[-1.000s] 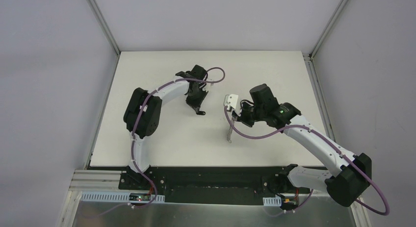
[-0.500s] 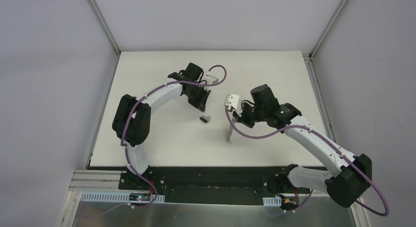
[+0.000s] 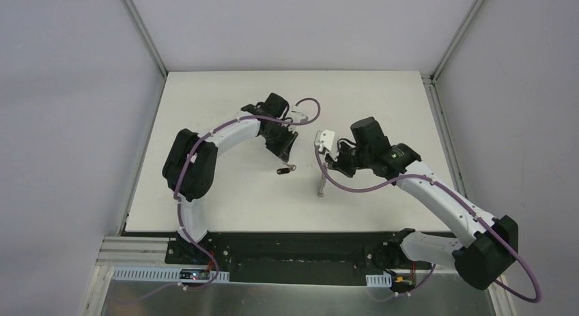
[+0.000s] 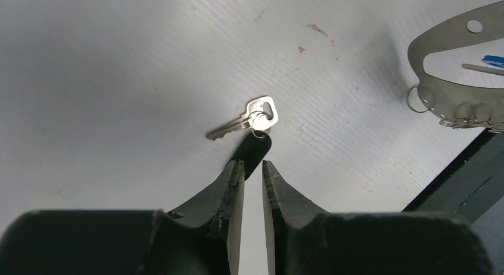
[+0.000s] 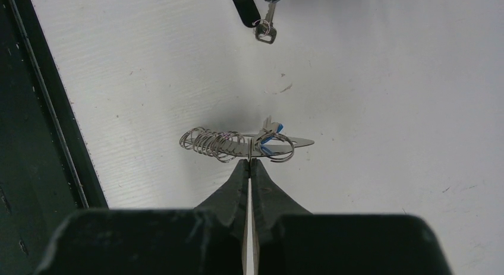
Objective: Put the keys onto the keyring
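A silver key [image 4: 243, 122] with a black plastic tag [image 4: 257, 149] lies flat on the white table, also in the top view [image 3: 285, 170] and the right wrist view [image 5: 245, 8]. My left gripper [image 4: 252, 166] hovers just short of the black tag, jaws a narrow gap apart with nothing between them; from above it [image 3: 288, 154] is just behind the key. My right gripper [image 5: 249, 162] is shut on the silvery keyring [image 5: 238, 144], seen edge-on with several small rings and a blue tag [image 5: 266, 141] at it. The keyring [image 3: 320, 186] hangs clear of the table.
A black rail [image 3: 293, 244] runs along the table's near edge and shows at the left of the right wrist view [image 5: 35, 108]. Grey walls close the table on three sides. The keyring's band [image 4: 434, 91] shows at the right of the left wrist view.
The black-tagged key, at the left fingertips a second ago, now lies on the table. The left wrist has swung a little right and towards it. The right arm has barely moved.
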### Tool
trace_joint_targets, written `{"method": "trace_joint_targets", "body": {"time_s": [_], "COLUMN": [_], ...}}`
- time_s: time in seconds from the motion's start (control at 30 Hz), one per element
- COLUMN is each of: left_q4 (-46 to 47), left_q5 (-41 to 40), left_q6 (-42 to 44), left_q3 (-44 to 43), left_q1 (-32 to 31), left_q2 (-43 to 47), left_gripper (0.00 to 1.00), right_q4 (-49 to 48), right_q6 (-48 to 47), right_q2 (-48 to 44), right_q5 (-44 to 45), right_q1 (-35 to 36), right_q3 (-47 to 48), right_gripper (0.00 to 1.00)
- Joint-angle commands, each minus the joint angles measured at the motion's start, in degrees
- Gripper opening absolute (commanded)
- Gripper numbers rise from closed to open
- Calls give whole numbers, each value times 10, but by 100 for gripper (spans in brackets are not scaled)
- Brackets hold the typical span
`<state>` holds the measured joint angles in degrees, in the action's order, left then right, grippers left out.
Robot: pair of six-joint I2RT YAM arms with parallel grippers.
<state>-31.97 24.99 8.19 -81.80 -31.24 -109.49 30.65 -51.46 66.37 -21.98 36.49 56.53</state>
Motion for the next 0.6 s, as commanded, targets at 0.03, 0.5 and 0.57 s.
{"method": "trace_joint_targets", "body": {"time_s": [0.03,0.5,0.57], "left_q4": [3,-20,-18], "left_q5": [-15,-65,-64], "left_q6": [3,0,-1], "left_q3": [4,-43,-39], "left_q1": [-42,-56,-56], "left_q2": [-4,-59,-53], "left_gripper": [22,38,38], "right_q4": [-13,-7,-9], "right_q6": [7,13,14], "right_q2": [-33,-63,-62], "right_q5": [-19,-29,-29], "right_q1": [-13,-31,-33], "right_q3": [-10,-31,-32], "right_gripper": [0,0,0]}}
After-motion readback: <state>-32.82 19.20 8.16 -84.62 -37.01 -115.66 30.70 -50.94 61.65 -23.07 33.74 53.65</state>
